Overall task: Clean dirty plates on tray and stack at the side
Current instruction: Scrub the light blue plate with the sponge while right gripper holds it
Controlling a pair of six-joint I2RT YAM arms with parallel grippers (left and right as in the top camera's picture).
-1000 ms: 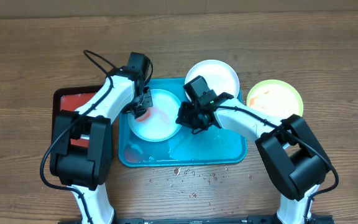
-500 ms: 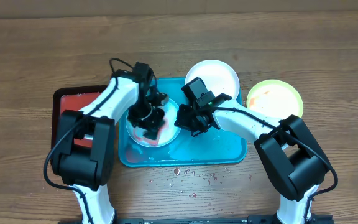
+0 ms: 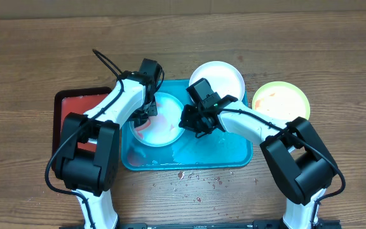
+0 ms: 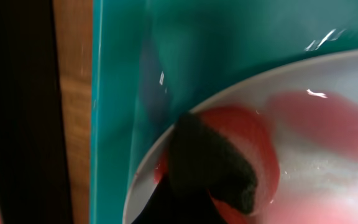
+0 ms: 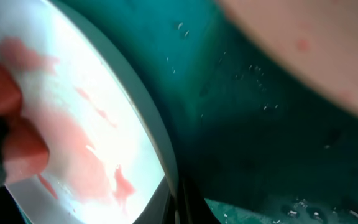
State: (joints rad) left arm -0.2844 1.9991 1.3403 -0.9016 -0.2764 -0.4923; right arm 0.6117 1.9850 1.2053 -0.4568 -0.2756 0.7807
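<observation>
The tray (image 3: pixel 224 156) is seen as glossy wet plastic, and the plate (image 3: pixel 167 127) beneath the left gripper (image 3: pixel 143 114) as smooth and shiny. The dark pad (image 4: pixel 210 165) at its tips is rendered rough and matt. The table (image 3: pixel 297 51) is grained wood.

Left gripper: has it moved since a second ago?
Yes: the left gripper swung toward the plate's middle, then back toward the tray's left rim.

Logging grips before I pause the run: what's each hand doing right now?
Left hand: closed on the sponge.
Right hand: closed on the rim of the plate.
</observation>
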